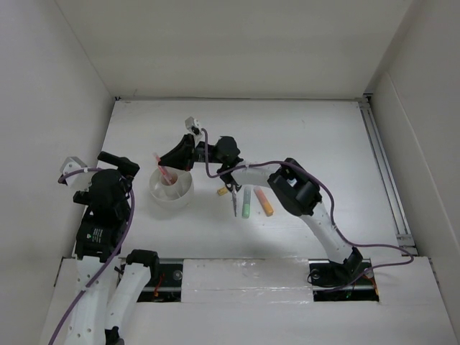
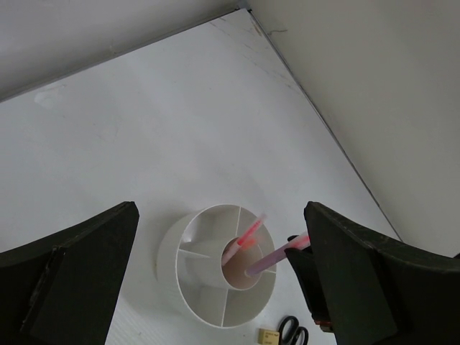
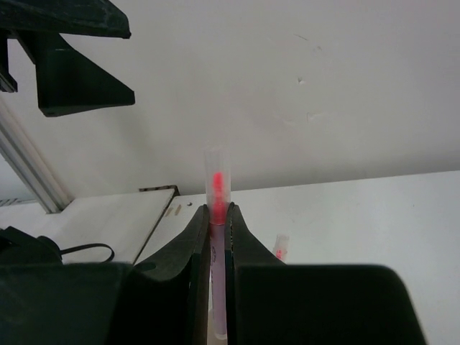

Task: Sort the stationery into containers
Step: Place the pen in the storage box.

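The round white container (image 1: 171,188) (image 2: 215,277), divided into wedges, has one thin pink pen (image 2: 244,241) leaning in its middle well. My right gripper (image 1: 169,162) (image 3: 217,214) is shut on a second pink pen (image 3: 217,180) (image 2: 277,260), held slanted with its lower end inside that middle well. Wide open, my left gripper (image 2: 221,210) (image 1: 118,164) hovers left of the container with nothing between its fingers. On the table right of the tub lie black scissors (image 1: 234,202) (image 2: 293,331), a tan eraser (image 1: 222,191) (image 2: 269,336), a green marker (image 1: 246,203) and an orange marker (image 1: 264,201).
White walls close in the table on the left, back and right. A metal rail (image 1: 384,172) runs along the right edge. The right arm's cable (image 1: 215,172) loops over the table beside the tub.
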`<move>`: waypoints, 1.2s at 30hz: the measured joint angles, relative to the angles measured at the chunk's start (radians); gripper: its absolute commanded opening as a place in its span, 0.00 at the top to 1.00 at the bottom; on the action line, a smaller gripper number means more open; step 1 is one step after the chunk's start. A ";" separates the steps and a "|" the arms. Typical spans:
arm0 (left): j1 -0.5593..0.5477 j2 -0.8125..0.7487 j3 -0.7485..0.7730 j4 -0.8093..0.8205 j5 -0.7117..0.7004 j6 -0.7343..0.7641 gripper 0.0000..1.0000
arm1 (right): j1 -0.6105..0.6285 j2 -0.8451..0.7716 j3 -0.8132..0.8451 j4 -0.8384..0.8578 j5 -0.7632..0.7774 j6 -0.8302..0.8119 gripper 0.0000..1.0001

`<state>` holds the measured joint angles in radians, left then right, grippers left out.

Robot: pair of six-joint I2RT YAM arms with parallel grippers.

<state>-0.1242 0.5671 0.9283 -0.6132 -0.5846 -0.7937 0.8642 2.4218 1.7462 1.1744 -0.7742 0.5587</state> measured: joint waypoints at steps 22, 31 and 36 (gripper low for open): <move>0.002 0.000 0.000 0.003 0.034 0.008 0.00 | 0.000 0.011 -0.018 0.006 0.010 0.000 0.95; 0.002 0.000 0.000 0.007 0.039 0.011 0.00 | 0.000 0.025 -0.048 0.006 0.011 0.006 0.78; 0.002 0.000 0.000 0.014 0.044 0.016 0.00 | 0.000 0.025 -0.077 0.020 0.014 0.012 0.44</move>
<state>-0.1226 0.5671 0.9283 -0.5987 -0.5407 -0.7780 0.8642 2.4470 1.6691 1.1946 -0.7597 0.5705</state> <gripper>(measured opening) 0.997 0.503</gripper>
